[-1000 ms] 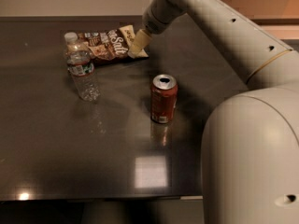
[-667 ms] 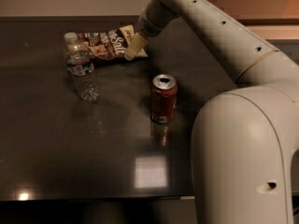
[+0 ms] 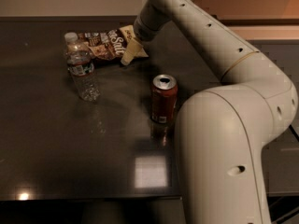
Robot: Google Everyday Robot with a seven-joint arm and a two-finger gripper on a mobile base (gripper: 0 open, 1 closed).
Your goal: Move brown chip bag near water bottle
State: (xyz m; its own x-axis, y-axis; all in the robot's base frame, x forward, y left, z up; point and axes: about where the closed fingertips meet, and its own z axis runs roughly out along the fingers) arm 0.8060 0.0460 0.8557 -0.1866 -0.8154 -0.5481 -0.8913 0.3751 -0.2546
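**While the gripper sat at the bag's cream end, bag and bottle lay close together**

Nearest the camera, the robot's pale arm [image 3: 224, 139] filled the right side of the view, rising from the lower edge and reaching out over the dark bench [image 3: 56, 148]. Beyond its elbow stood a red soda can [image 3: 163, 99], upright and opened, well apart from the rest. Further back on the left stood the water bottle [image 3: 82, 69], upright with its cap on.

Just behind the bottle lay the brown chip bag [image 3: 105, 42], flat on the bench. Its left end reached to beside the bottle's cap, though whether the two touched could not be told. The bag's long axis ran left to right across the bench, rising a little away from the camera on the right. Its cream end pointed right, toward the arm, and the white "Salt" lettering slanted along it.

The gripper [image 3: 132, 52] was at that cream end, low over the bench. It was open and not holding the bag.

By my judgement the gripper was still coming down to grasp the bag. The good move was to lower further and close on the crinkly end. Any later nudge should run leftward along the bag's length, gently, since the light upright bottle looked easy to topple.
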